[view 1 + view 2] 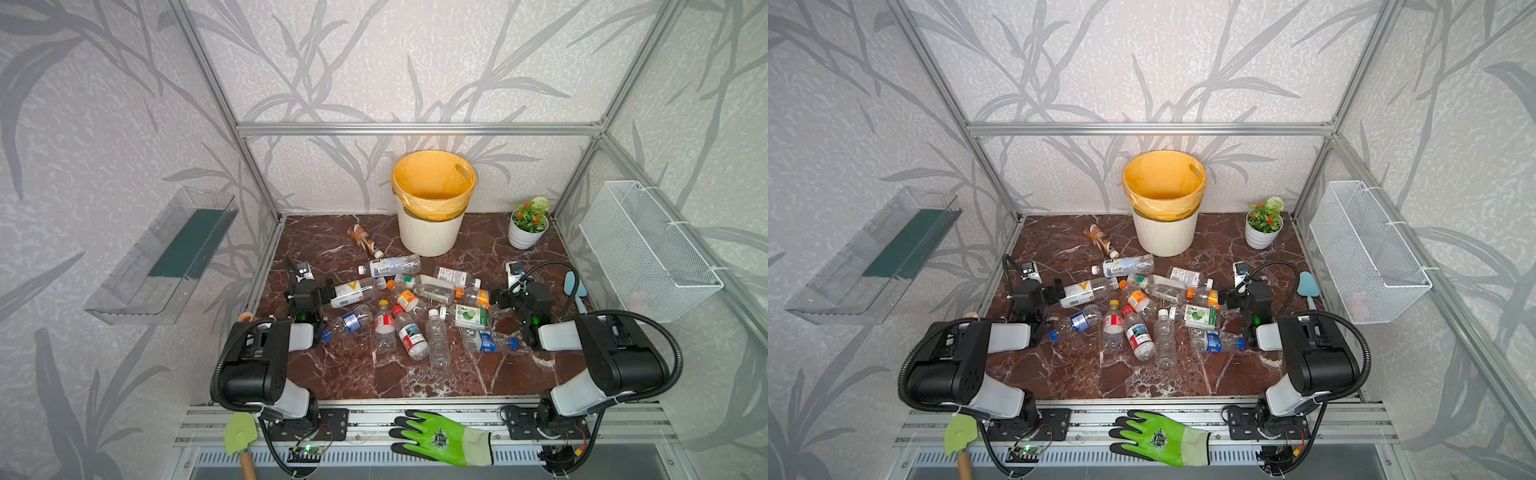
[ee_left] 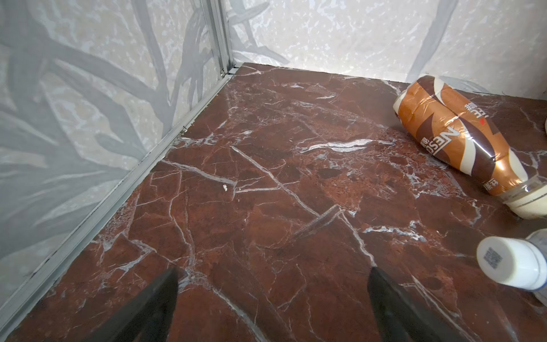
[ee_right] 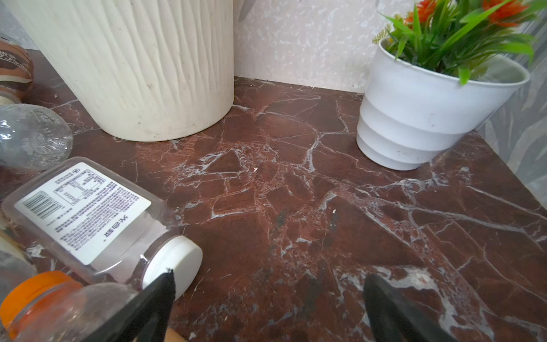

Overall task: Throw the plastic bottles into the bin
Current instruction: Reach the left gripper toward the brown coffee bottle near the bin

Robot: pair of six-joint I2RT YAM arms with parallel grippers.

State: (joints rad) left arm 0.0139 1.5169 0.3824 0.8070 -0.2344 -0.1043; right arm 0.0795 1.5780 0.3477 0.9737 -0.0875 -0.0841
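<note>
Black left tool [image 2: 273,270] and right tool [image 3: 268,274] hover low, jaws spread.

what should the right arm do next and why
Probably shift the right gripper sideways over the white-capped bottle: its fingers stand open over bare table, and that bottle's cap lies right beside one of them.

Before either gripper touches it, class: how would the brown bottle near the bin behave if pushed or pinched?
The brown bottle lies on its side, so a sideways push would probably roll it. Its creased body suggests thin walls that give under a pinch. The glossy wrap may be slippery.
</note>
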